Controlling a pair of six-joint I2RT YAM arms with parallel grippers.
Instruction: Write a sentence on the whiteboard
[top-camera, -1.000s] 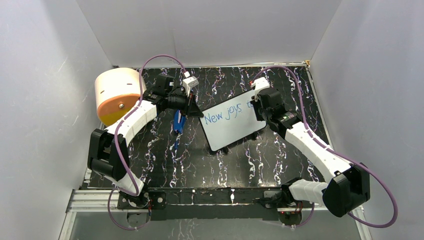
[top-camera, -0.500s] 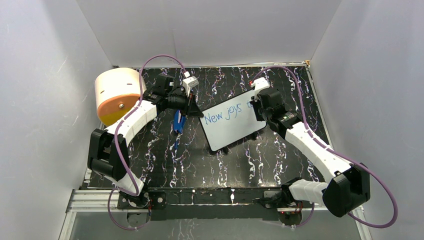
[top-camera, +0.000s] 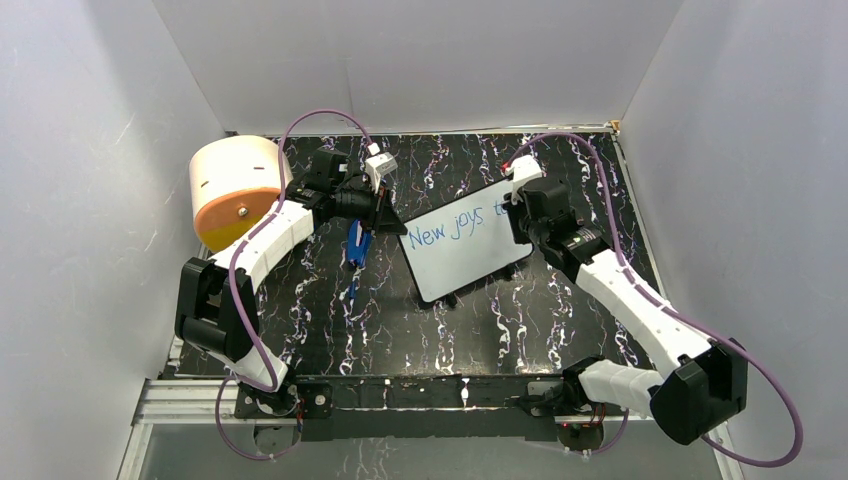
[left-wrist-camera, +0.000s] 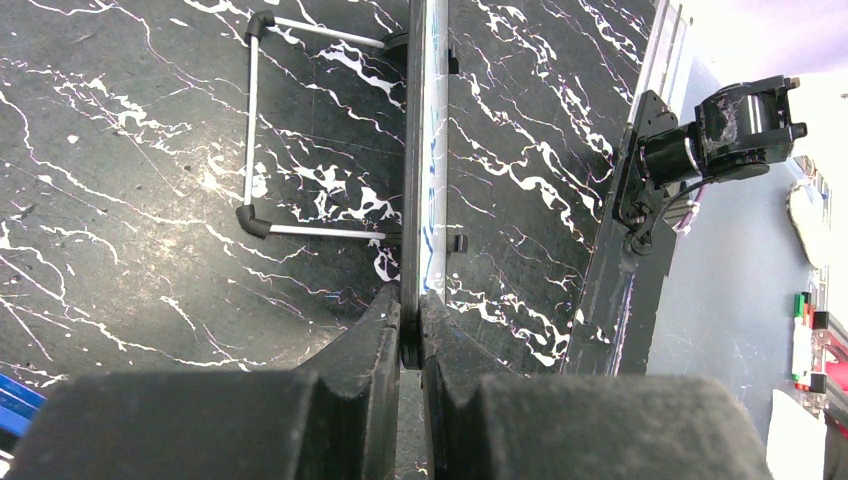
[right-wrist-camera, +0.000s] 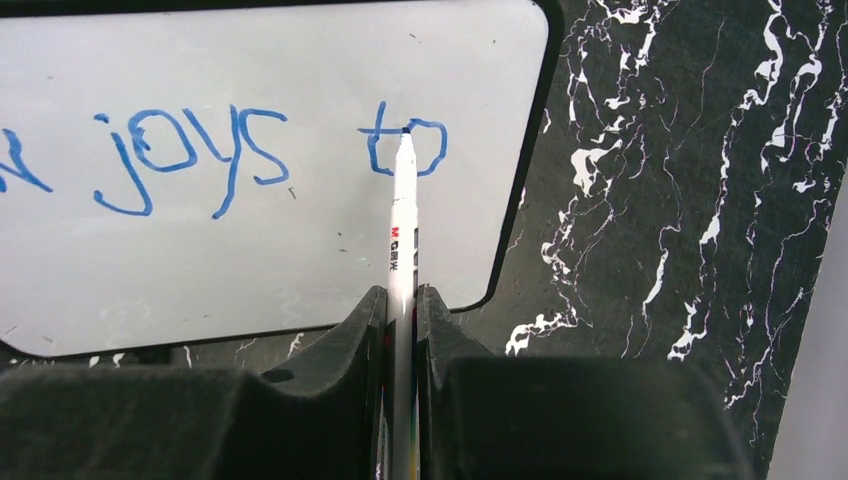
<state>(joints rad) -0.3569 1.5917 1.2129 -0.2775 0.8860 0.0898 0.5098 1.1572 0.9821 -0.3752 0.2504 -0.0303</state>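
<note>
The whiteboard (top-camera: 460, 262) lies tilted at the middle of the black marbled table. My left gripper (top-camera: 393, 222) is shut on its left edge; the left wrist view shows the board edge-on (left-wrist-camera: 425, 150) pinched between the jaws of that gripper (left-wrist-camera: 411, 310). The sentence (top-camera: 452, 230) in blue reads "New joys to". My right gripper (right-wrist-camera: 402, 300) is shut on a white marker (right-wrist-camera: 402, 230). The marker's tip touches the board (right-wrist-camera: 250, 250) at the top of the "o" in "to" (right-wrist-camera: 405, 148). In the top view the right gripper (top-camera: 517, 213) hides the line's end.
A cream and orange cylinder (top-camera: 235, 190) stands at the back left beside the left arm. A blue object (top-camera: 357, 243) lies on the table just left of the board. A wire stand (left-wrist-camera: 250, 130) shows behind the board. White walls enclose the table.
The right arm's elbow has shifted slightly right and down, and its wrist a little to the right over the board's end. The left arm and the board are still.
</note>
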